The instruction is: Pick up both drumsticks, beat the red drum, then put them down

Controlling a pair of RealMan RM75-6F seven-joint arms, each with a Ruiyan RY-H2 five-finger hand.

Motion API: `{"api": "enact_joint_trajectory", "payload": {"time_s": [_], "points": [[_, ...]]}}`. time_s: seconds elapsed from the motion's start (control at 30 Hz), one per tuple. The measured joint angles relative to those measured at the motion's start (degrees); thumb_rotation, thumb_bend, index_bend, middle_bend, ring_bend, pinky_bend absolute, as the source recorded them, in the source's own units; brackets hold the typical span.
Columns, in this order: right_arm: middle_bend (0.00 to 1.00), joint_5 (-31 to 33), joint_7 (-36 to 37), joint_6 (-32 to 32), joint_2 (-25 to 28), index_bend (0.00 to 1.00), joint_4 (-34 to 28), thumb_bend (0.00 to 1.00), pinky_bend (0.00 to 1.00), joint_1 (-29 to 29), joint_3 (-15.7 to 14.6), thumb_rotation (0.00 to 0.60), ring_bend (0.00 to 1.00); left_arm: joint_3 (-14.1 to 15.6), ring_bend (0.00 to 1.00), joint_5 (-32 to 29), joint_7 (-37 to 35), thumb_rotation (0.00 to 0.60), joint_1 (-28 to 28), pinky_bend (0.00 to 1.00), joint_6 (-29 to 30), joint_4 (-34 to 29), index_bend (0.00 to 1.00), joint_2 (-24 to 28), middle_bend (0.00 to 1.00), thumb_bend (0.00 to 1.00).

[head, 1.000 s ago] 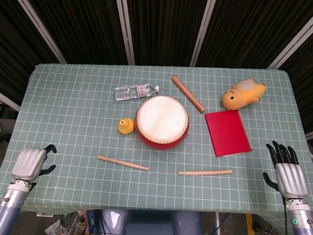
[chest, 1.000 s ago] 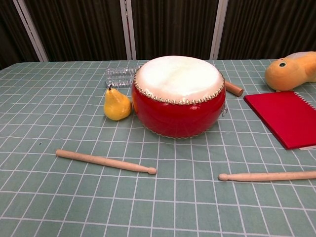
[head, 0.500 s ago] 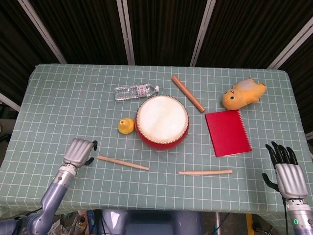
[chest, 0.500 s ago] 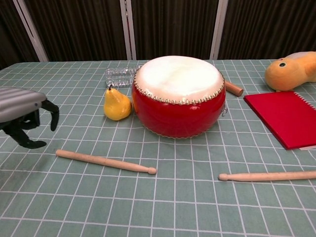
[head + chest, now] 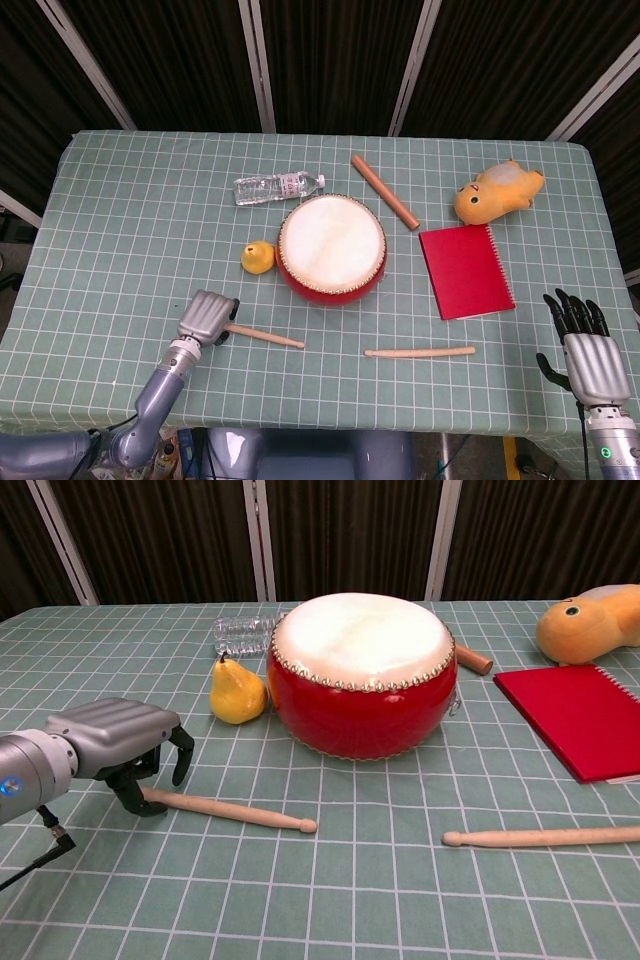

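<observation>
Left hand (image 5: 125, 742) hovers over the butt of the left drumstick (image 5: 235, 811) in front of the drum (image 5: 362, 675), fingers curled but not gripping; it needs to close. Right hand (image 5: 582, 350), spread, waits far from the right drumstick (image 5: 420, 352)

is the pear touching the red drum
Cannot tell. In the chest view the pear meets the red drum with no gap visible, but overlap could hide one; the head view is too small.

Pear (image 5: 237, 692) close behind left drumstick (image 5: 240, 811)
</observation>
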Motion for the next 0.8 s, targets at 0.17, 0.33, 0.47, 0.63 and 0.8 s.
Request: {"api": "enact_joint_trajectory", "payload": {"time_s": [0.17,0.33,0.47,0.63,0.8], "points": [[0.0,0.03,0.11,-0.02,0.11,0.0,-0.17,0.36,0.0,0.01,-0.02,0.6,0.0,0.51,1.0,-0.9,0.09,0.6,-1.09,1.0,0.38,1.39,0.52,-1.42,1.0,0.29],[0.0,0.29,0.34,-0.16,0.07,0.0,-0.14,0.36,0.0,0.01,0.03,0.6,0.0,0.99,1.0,-2.43,0.15,0.6,-1.94,1.0,0.76,2.74,0.69,-3.02,1.0,0.47],[0.0,0.4,0.63,-0.22,0.18,0.0,-0.15,0.36,0.0,0.0,0.03,0.6,0.0,1.61,1.0,-2.38,-0.13,0.6,-2.12,1.0,1.59,2.36,0.76,-3.05,1.0,0.52],[0.0,0.34,0.62,-0.18,0.24,0.0,-0.16,0.36,0.0,-0.03,-0.02,0.6,0.0,1.39,1.0,-0.54,-2.66,0.6,-1.67,1.0,3.21,-0.82,0.76,-1.22,1.0,0.53],[0.0,0.31,0.76,-0.15,0.26,0.0,-0.28,0.36,0.0,-0.08,-0.07,0.6,0.0,0.61,1.0,2.65,-6.36,0.6,-0.72,1.0,5.37,-6.1,0.77,3.85,1.0,0.53]]}}
